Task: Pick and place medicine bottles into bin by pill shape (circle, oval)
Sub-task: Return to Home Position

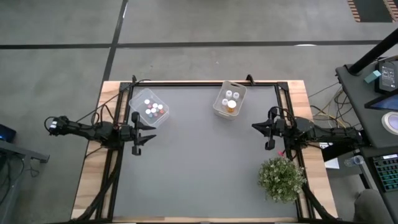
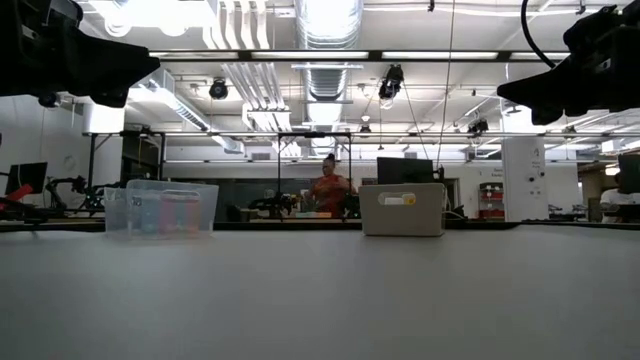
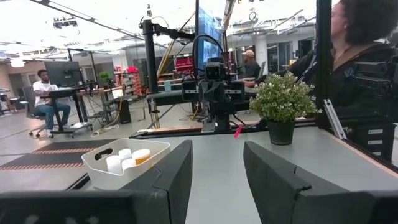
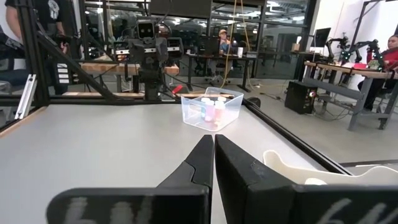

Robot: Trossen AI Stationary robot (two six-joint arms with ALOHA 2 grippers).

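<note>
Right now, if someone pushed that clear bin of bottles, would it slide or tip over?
Probably slides rather than tips: the clear bin looks low and wide, flat on the table. The bottles stand loose inside, so they may topple or rattle. It looks thin-walled, so likely light.

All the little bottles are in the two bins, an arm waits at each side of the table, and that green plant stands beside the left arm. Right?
Not quite: the high view shows the plant near the right gripper, not the left gripper. The rest holds: bottles lie in the clear bin and the gray bin, an arm at each side.
</note>
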